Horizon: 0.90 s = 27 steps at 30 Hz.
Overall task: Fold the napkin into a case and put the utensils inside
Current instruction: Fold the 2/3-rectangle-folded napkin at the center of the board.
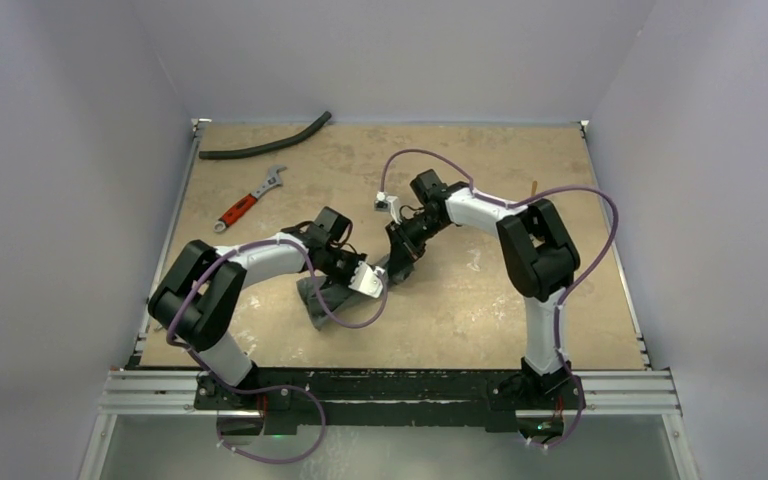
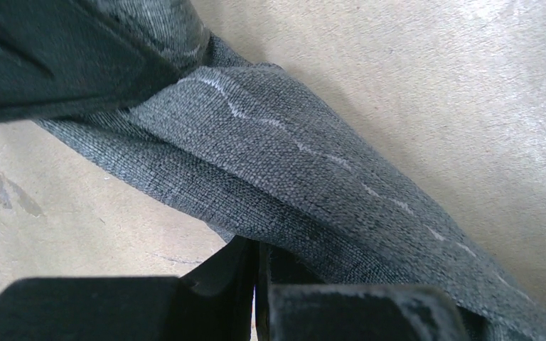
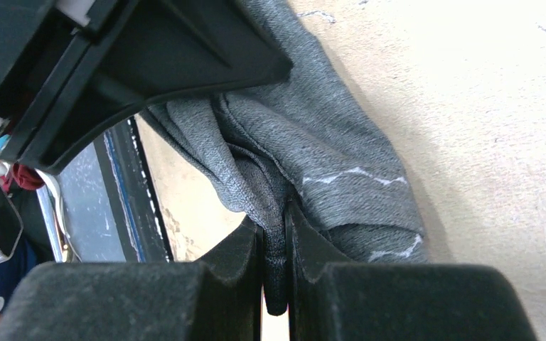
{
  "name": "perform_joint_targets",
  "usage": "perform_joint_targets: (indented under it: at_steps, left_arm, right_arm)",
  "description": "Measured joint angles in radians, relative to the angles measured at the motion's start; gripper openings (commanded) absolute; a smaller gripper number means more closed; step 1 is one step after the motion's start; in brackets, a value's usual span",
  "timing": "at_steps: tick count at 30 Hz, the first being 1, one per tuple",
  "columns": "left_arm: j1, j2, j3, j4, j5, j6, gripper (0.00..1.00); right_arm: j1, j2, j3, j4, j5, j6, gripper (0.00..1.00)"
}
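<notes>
Overhead view of a tan tabletop (image 1: 460, 310) with two arms meeting just left of its middle. At the far left corner lies a black hose (image 1: 260, 148), and just nearer you a red-handled wrench (image 1: 250, 200), both well apart from the arms.

Your left claw (image 2: 258, 277) is closed tight. The napkin (image 1: 318, 300) crosses right at its tips, but its wrist view cuts off there, so you cannot tell whether any cloth is caught.

The grey napkin sits bunched and twisted left of the tabletop's middle, toward the near edge. From above, most of it is hidden under your left arm and its purple cable (image 1: 345, 320). A pale wavy stitch line runs along the cloth.

Your right claw (image 3: 276, 263) stands narrow, pinching a thick fold of napkin between its fingers, just beside the left claw.

Farther right, a thin tan piece (image 1: 534, 186) pokes out behind your right arm's elbow, too small to identify. The utensils cannot be made out with any certainty.

Bare tabletop opens along the near edge at the middle and toward the far right corner.
</notes>
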Motion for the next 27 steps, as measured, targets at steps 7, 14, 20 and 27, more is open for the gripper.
perform_joint_targets:
  at_steps: [7, 14, 20, 27]
  left_arm:
    - [-0.015, -0.002, 0.001, -0.023, 0.006, 0.041, 0.0]
    - [-0.02, -0.003, 0.011, -0.04, 0.005, 0.038, 0.0]
    - [0.023, -0.007, 0.128, -0.053, -0.006, -0.103, 0.0]
    - [0.07, -0.078, 0.274, -0.165, 0.056, -0.185, 0.0]
  right_arm:
    - [0.0, 0.075, 0.05, -0.037, -0.007, -0.003, 0.04]
    - [0.0, 0.146, 0.103, -0.074, 0.014, 0.021, 0.04]
    - [0.002, 0.149, 0.114, -0.091, 0.043, 0.046, 0.04]
    - [0.003, 0.149, 0.116, -0.092, 0.053, 0.058, 0.04]
